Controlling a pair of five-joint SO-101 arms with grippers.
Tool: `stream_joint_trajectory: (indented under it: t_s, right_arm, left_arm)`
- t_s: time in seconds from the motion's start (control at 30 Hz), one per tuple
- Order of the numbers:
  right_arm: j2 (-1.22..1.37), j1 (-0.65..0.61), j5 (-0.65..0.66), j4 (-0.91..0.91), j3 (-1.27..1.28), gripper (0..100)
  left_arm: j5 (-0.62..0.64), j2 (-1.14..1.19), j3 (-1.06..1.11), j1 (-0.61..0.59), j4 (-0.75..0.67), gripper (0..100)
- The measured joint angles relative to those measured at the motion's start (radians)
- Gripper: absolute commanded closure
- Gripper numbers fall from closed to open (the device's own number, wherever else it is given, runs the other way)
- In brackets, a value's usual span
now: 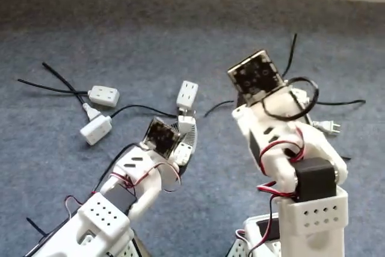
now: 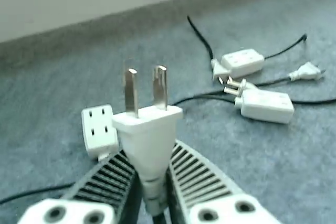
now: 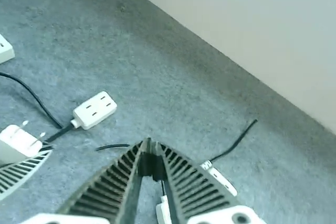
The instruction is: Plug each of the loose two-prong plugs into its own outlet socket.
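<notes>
So, the left pincer [image 2: 151,153] is clamped on a plug [image 2: 148,127], prongs out, with a socket [image 2: 98,129] just past it on the worktop [image 2: 47,77]. The right pincer [image 3: 150,150] has its tips pinched together. A second socket [image 2: 265,106] lies farther off.

No legible lettering, number, label or sign anywhere: none on the white plug [image 2: 148,129], none on the nearest outlet socket [image 2: 100,129], none on the wrist circuit board [image 1: 257,76].
</notes>
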Motion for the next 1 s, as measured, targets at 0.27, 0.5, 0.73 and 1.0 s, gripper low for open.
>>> stream_joint_trajectory:
  t_s: [0.27, 0.5, 0.73, 1.0]
  right_arm:
    - [-0.002, 0.152, 0.000, 0.006, 0.000, 99.0]
    - [-0.002, 0.186, 0.000, 0.011, 0.000, 99.0]
    - [-0.002, 0.186, 0.000, 0.020, 0.000, 99.0]
    - [-0.002, 0.292, 0.000, 0.104, -0.083, 98.9]
  left_arm:
    - [-0.252, 0.000, -0.068, 0.068, 0.431, 99]
    - [-0.474, 0.000, -0.138, 0.155, 0.718, 99]
    - [-0.611, 0.000, -0.183, 0.153, 0.830, 79]
    - [-0.621, 0.000, -0.183, 0.163, 0.830, 71]
